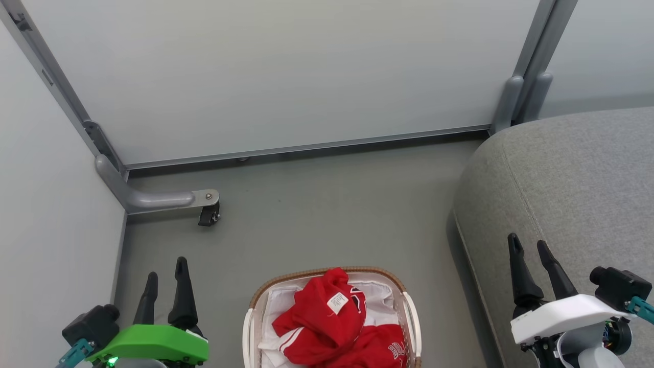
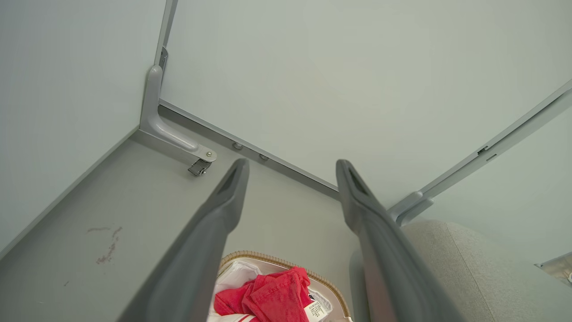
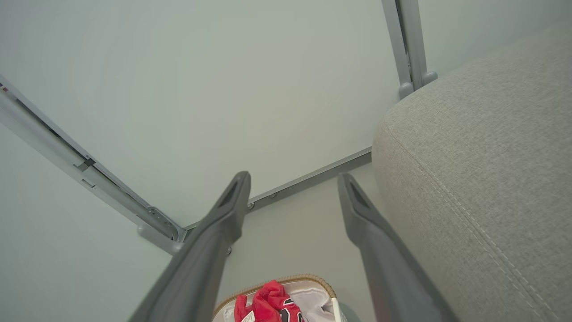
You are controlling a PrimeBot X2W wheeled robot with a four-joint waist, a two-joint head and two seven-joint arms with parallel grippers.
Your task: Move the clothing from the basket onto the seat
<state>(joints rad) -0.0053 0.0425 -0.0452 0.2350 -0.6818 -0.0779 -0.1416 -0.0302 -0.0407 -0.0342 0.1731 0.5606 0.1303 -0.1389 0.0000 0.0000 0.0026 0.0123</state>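
Red clothing with white stripes and a small white label lies heaped in the white basket, which has a brown woven rim and stands on the floor at the bottom centre. The clothing and basket also show low in both wrist views. The light-grey seat fills the right side. My left gripper hangs open to the left of the basket, empty. My right gripper is open over the seat's left edge, holding nothing.
Pale partition walls with grey metal frames close off the back and left. A grey bracket foot with a small caster juts onto the grey floor at the left corner. Open floor lies between basket and back wall.
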